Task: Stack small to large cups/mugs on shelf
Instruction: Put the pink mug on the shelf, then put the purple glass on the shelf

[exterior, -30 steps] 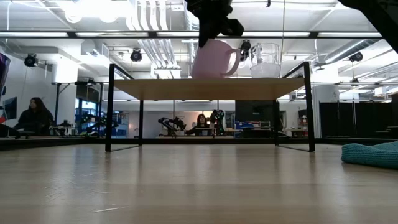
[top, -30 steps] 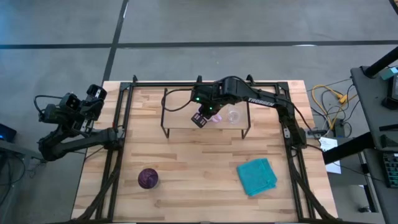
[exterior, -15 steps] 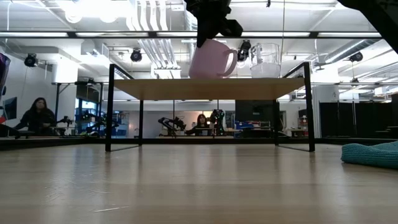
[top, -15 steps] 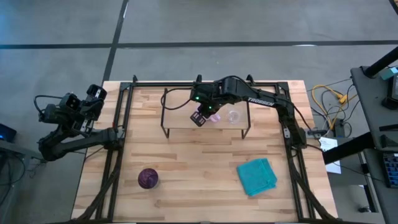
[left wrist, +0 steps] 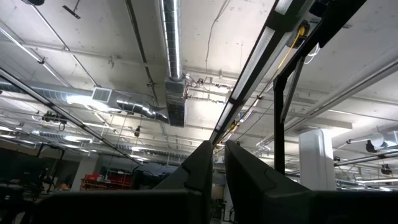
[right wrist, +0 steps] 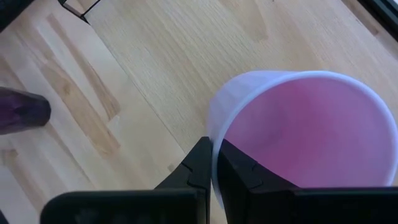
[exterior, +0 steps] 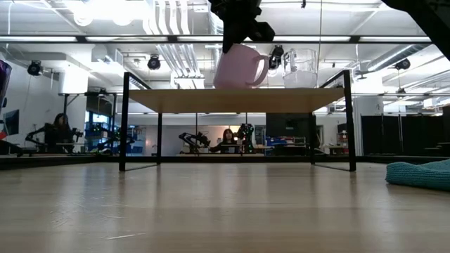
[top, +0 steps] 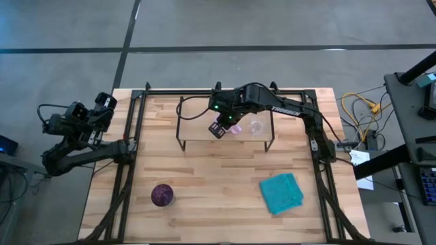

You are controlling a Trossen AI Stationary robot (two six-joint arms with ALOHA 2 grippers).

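Purple tumbler (top: 162,195) sits alone low and left of centre in the high view, with the teal cloth (top: 281,192) lower right, both well clear of the action. Further back, the right gripper (exterior: 241,36) has its fingers pinched on the rim of the pink mug (exterior: 240,67), which looks tilted and maybe not quite seated on the shelf (exterior: 239,100). I'd level it and set it flat before letting go. Glass cup (exterior: 299,68) stands just beside it on the handle side, so room there is tight; the other end of the board is open. Left gripper (top: 102,103) waits at the desk's upper left edge, fingers nearly touching, holding nothing.
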